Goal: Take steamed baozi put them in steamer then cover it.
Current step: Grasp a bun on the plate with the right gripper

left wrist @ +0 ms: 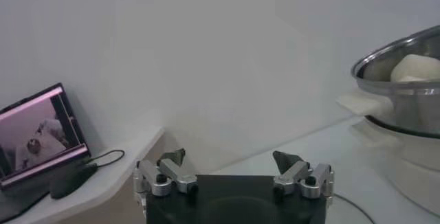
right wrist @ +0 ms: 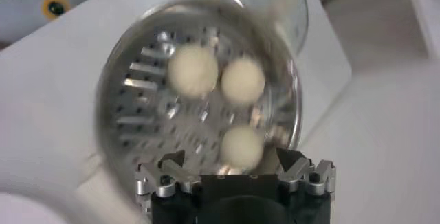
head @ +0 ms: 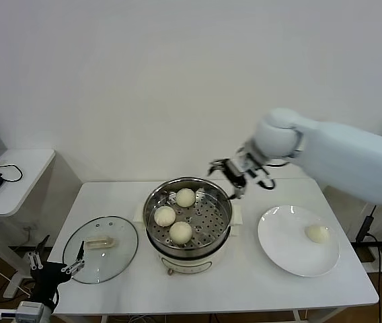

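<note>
Three of four baozi [head: 180, 232] sat in the steamer [head: 188, 219]; one baozi [head: 317, 233] was left on the white plate [head: 282, 249] to its right, and the glass cover [head: 101, 249] lay flat on the table left of the pot, not yet on. Right gripper [head: 235, 176] hovered empty with jaws spread above the steamer's back-right rim, well apart from that last bun. Left gripper [head: 77, 264], also spread, was held well above the table by the cover's near edge.

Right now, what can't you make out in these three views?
- Right wrist view: steamer and its three baozi are motion-blurred; the right tool hides the near rim.
- Left wrist view: steamer cut off by the frame edge.
- Head view: left tool is too small to read.
</note>
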{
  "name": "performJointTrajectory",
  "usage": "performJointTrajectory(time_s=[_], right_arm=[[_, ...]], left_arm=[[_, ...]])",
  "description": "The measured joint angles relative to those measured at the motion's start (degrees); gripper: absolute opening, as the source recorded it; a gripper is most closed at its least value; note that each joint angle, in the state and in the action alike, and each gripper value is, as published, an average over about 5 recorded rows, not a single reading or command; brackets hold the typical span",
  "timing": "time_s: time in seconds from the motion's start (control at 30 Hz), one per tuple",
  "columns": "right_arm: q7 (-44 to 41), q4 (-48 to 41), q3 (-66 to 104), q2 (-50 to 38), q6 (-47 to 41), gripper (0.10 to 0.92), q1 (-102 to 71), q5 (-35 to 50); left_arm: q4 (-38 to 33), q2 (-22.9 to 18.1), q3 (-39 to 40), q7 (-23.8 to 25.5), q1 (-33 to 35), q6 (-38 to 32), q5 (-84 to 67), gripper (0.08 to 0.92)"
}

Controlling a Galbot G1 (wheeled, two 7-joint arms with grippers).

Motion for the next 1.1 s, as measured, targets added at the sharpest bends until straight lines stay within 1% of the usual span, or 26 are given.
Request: performJointTrajectory(time_s=[0.13,0.3,0.5,0.77,1.1], right_arm=[[-0.34,0.77,3.14,-6.86,-2.12,0.823,-4.1,-1.1],[-0.64,0.46,11.45,-14.4,-3.41,0.823,-14.6,-3.7],[-0.88,-1.35,24.16,-19.07,-4.32,0.823,-29.98,-7.65],[-0.73,-6.42,34.98,-19.37,-4.61,0.823,-43.08,-13.25],[0.55,-16.39,40.63,-14.32,-3.68,0.823,-47.69,-18.63]], left_arm=[[0.41,0.63,0.84,0.05,-0.73,0.13,-0.06,0.823],[0.83,1.27,1.96,0.13,-1.51,0.48,0.04,0.823],[1.3,1.74,2.68,0.2,-2.04,0.88,0.09,0.823],[1.45,1.73,2.74,0.21,-1.84,0.97,0.19,0.823],[1.34,1.35,2.5,0.21,-1.46,1.24,0.57,0.823]])
